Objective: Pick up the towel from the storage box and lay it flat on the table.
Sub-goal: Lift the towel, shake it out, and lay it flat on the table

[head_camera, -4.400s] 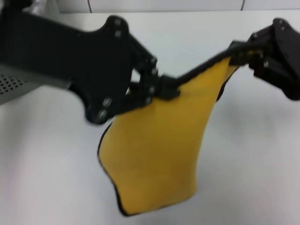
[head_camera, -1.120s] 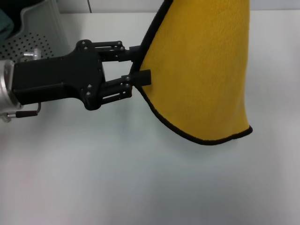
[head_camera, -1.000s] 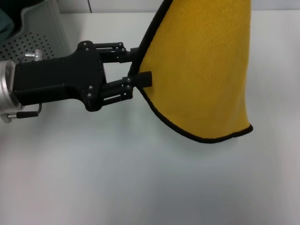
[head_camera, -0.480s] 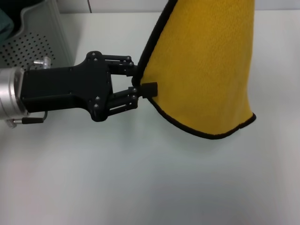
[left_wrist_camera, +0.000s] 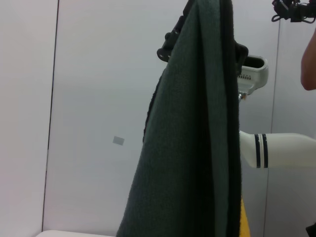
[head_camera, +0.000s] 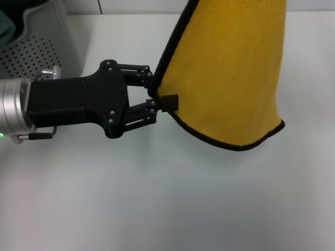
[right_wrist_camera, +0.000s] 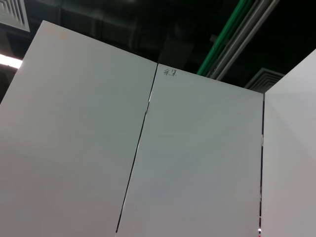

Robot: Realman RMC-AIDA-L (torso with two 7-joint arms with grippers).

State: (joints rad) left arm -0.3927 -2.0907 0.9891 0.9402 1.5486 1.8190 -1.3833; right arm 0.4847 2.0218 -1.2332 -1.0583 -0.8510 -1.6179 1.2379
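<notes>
The mustard-yellow towel with black edging hangs upright above the table, its top past the head view's upper edge and its lower hem clear of the surface. My left gripper reaches in from the left, open, with its fingers straddling the towel's left edge: one pad lies in front of the cloth, the other goes behind it. In the left wrist view the towel looks dark, and black parts of my right gripper flank its top and hold it up. The storage box stands at the back left.
A teal cloth lies in the storage box. A white robot arm segment shows behind the towel in the left wrist view. The right wrist view shows only wall panels and ceiling.
My left gripper has moved right and slightly down, and its fingers now straddle the towel's left edge more closely. The hanging towel has shifted a little to the right.
</notes>
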